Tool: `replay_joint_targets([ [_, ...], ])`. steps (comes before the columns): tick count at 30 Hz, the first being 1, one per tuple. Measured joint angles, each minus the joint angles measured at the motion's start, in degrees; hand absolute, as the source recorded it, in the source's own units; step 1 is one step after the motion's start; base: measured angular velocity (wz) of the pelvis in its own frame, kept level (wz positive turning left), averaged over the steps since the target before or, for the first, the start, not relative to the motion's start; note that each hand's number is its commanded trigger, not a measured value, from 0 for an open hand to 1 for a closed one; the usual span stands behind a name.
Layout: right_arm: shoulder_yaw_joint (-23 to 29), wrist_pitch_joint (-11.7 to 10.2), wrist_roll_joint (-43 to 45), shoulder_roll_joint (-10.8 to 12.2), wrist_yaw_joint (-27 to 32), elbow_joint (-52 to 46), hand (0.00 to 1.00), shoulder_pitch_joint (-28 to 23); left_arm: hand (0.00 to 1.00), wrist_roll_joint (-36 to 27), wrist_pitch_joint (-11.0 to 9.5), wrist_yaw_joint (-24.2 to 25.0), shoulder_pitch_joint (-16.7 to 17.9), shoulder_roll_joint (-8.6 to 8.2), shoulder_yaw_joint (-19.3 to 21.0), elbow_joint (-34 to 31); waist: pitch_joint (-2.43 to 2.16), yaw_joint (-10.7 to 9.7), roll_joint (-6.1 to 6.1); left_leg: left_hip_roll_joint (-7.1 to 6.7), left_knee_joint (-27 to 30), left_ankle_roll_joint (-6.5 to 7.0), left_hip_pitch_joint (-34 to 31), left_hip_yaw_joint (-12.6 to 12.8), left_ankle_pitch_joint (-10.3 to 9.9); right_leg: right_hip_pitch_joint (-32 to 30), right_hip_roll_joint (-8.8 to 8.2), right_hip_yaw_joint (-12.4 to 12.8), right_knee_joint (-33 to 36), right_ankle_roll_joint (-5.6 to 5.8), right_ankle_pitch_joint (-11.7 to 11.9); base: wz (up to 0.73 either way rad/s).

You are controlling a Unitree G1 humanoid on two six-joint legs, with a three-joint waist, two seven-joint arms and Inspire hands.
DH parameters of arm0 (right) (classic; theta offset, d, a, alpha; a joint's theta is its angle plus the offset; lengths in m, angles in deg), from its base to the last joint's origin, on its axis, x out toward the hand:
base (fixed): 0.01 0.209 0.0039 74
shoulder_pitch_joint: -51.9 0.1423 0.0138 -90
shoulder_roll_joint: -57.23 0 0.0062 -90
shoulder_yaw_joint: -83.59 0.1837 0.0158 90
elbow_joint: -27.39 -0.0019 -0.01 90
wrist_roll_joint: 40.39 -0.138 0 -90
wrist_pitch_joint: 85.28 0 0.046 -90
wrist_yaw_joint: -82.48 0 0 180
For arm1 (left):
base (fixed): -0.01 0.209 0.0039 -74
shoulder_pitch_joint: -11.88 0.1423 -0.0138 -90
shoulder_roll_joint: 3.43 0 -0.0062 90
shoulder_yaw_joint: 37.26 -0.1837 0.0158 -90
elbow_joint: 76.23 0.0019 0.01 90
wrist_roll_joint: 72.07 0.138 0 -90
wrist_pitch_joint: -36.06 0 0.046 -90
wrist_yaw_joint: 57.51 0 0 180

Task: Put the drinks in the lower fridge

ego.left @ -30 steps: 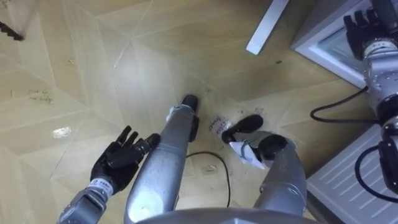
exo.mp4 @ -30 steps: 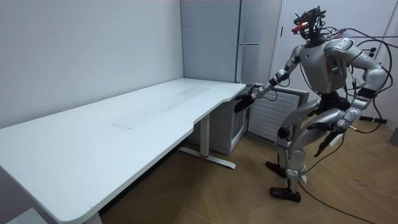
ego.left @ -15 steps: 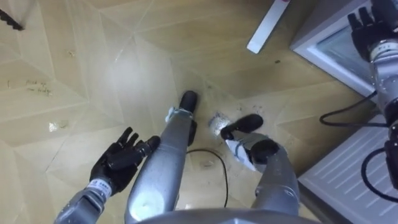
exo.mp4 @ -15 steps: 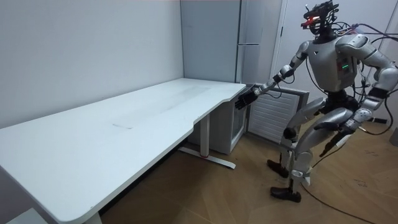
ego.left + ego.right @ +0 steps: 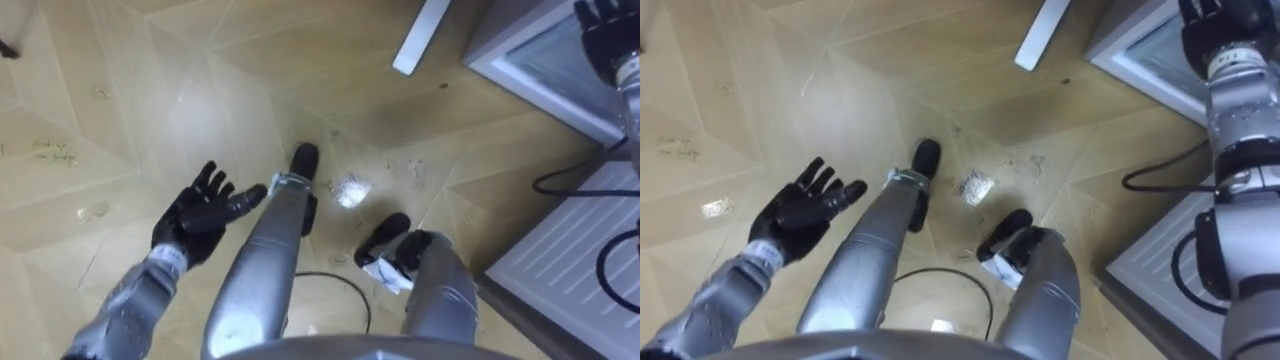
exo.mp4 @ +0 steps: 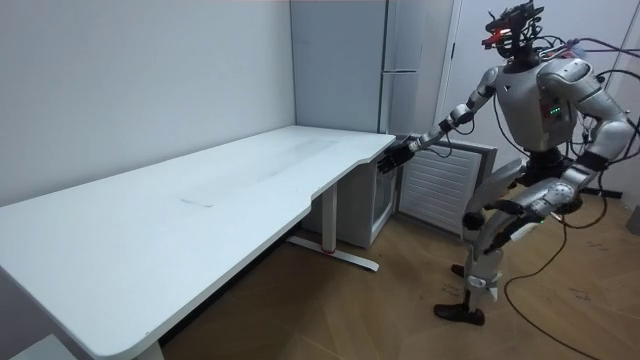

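Upper right, the right hand (image 5: 608,25) is open and empty by the low fridge; left hand (image 5: 195,215) is spread wide, empty.

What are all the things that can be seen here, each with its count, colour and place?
table: one, white, on the room view's left
tall fridge: one, grey, behind the table's far end
low fridge: one, pale frame with a glass pane, on the floor by the table's end
slatted panel: one, white, next to the low fridge
floor: light wood, under everything
left hand: black, open, over the floor beside the left leg
right hand: black, held out at the low fridge
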Motion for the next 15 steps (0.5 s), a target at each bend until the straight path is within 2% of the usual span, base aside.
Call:
replay_joint_targets([
  [2, -0.03, 0.70, 0.19, 0.00, -0.82, 0.46, 0.00, -0.28, 0.00, 0.20, -0.14, 0.13, -1.03, 0.02, -0.01, 0.16, 0.16, -0.04, 0.24, 0.10, 0.13, 0.12, 1.09, -0.01, -0.27, 1.35, 0.28, -0.04, -0.60, 0.27, 0.11, 0.00],
  [9, -0.06, 2.37, 2.43, 0.03, -3.86, 0.68, 0.00, -2.63, 0.00, 0.26, 0.07, 2.47, -2.11, -0.04, 0.13, 2.31, 0.22, -0.70, 0.32, 0.30, -1.96, -0.22, 4.77, -0.17, -0.89, 5.22, 1.12, -0.50, -3.37, 0.40, -0.02, 0.00],
  [12, -0.30, 2.39, 3.07, 0.58, -5.37, -0.05, 0.00, -4.70, 0.00, 2.29, 0.09, 2.56, -2.80, -0.12, 0.27, 3.41, 0.24, -0.72, 0.28, 1.01, -3.35, -0.22, 6.85, 0.06, -1.24, 7.61, 2.35, -0.53, -6.11, 0.65, 0.72, -0.10],
  [15, -0.37, 2.40, 3.55, 2.37, -6.83, -0.64, 0.00, -6.70, 0.00, 5.55, 0.88, 2.88, -5.30, -0.47, 0.36, 7.09, 0.25, -0.82, 0.29, 1.88, -4.88, -0.38, 10.33, 0.24, -1.76, 11.54, 3.98, -0.46, -9.70, 0.93, 1.50, -0.14],
])
